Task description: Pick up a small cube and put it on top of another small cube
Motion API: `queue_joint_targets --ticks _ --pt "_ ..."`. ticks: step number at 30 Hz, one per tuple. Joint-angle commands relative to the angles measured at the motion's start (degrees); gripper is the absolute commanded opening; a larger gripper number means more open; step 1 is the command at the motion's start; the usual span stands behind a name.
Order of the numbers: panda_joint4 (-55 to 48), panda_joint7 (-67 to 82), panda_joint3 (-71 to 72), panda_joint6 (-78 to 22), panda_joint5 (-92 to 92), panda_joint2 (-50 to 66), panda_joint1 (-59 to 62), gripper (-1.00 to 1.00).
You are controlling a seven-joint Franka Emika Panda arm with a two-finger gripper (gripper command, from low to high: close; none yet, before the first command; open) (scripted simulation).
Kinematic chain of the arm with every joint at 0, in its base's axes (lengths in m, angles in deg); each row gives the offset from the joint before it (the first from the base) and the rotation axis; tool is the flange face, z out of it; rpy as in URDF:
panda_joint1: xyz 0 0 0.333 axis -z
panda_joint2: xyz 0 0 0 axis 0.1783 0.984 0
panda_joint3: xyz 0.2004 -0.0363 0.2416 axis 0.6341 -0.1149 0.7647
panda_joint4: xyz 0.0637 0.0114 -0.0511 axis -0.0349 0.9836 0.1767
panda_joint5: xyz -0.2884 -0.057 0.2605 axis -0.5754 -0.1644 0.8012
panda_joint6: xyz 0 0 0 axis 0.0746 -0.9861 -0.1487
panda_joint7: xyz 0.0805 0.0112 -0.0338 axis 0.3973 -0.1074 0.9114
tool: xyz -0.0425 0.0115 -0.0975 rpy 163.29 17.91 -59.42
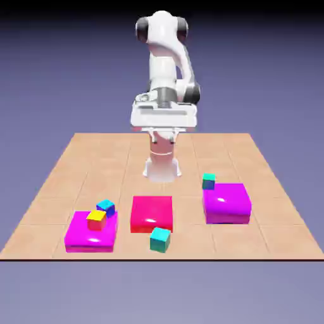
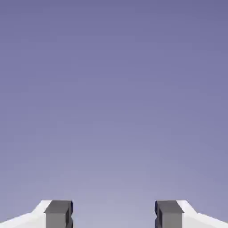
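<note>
Several small cubes lie on the table in the exterior view. A yellow cube [image 1: 96, 219] sits on the left magenta block [image 1: 88, 239], with a blue cube [image 1: 105, 206] right behind it. A teal cube [image 1: 160, 240] rests on the table in front of the red block [image 1: 152, 213]. Another teal cube [image 1: 209, 181] stands behind the right magenta block [image 1: 226, 202]. My gripper [image 1: 163, 120] hangs high near the robot's base, far from all the cubes. In the hand view my gripper [image 2: 114, 214] is open, with only the backdrop between its fingers [image 2: 59, 214].
The tiled table [image 1: 57, 183] carries three flat blocks in a row near its front edge. The robot's base [image 1: 162, 166] stands behind the red block.
</note>
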Motion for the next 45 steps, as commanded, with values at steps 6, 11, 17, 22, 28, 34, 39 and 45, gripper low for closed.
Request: queue_joint_targets --ticks 6,11,17,22,28,34,39,45 --pt "-7.1 10.2 -4.8 -8.4 -4.4 12.5 -6.2 0.0" --pt "-13.1 18.7 -8.8 -15.5 -8.1 22.8 -11.3 0.0" --pt "-20.2 28.9 -13.7 -23.9 -12.5 35.3 -17.5 0.0" --pt "-26.1 37.4 -17.7 -30.9 -16.1 45.7 -22.6 0.0" --pt "-29.3 41.8 -19.6 -30.5 -18.1 55.5 -24.3 0.0" --pt "-29.3 41.6 -19.5 -27.7 -18.0 58.2 -23.6 -1.0" --pt "-27.7 39.1 -16.3 -37.3 -16.4 47.9 -24.8 -1.0" --pt "-21.9 28.9 -3.9 -46.0 -10.2 35.6 -22.6 -1.0"
